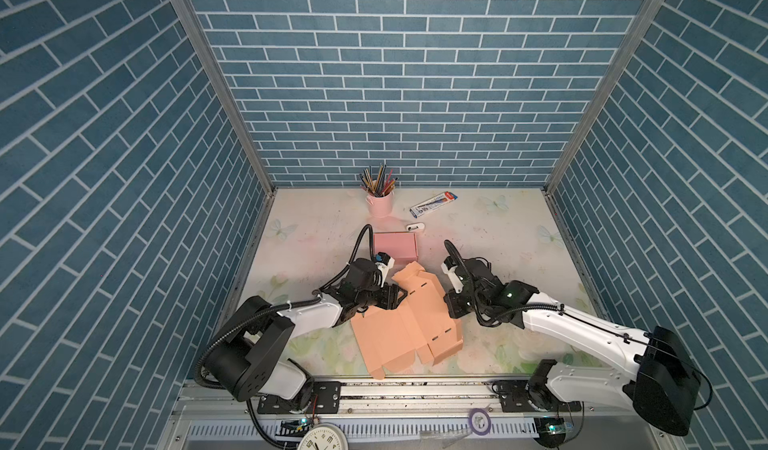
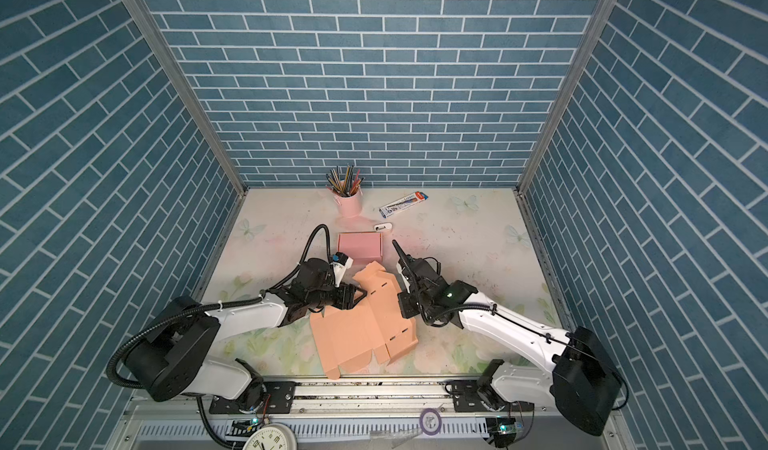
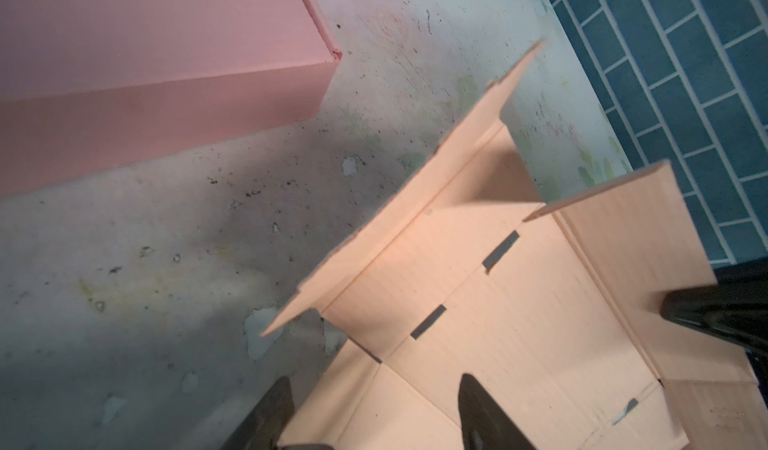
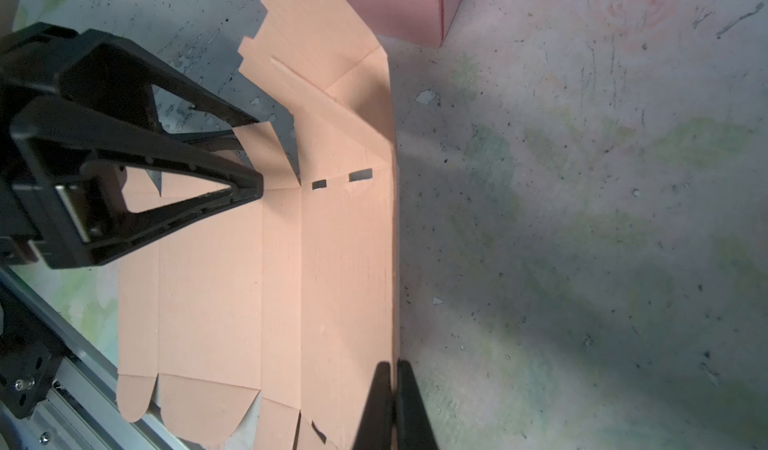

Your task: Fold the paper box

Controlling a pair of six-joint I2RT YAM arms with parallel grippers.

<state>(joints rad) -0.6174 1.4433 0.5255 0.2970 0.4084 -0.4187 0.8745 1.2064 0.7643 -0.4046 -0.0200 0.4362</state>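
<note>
paper box lies mostly flat at 6 o'clock on the table, its 3 o'clock wall up. right gripper is pinched shut on that wall. left gripper has jaws apart astride the 10 o'clock flap (no grip yet). Risks: the thin wall slips out, or the flap buckles against the pink box at 12.

At lower center, the orange paper box is flanked by the left gripper and right gripper, below a pink box.
</note>
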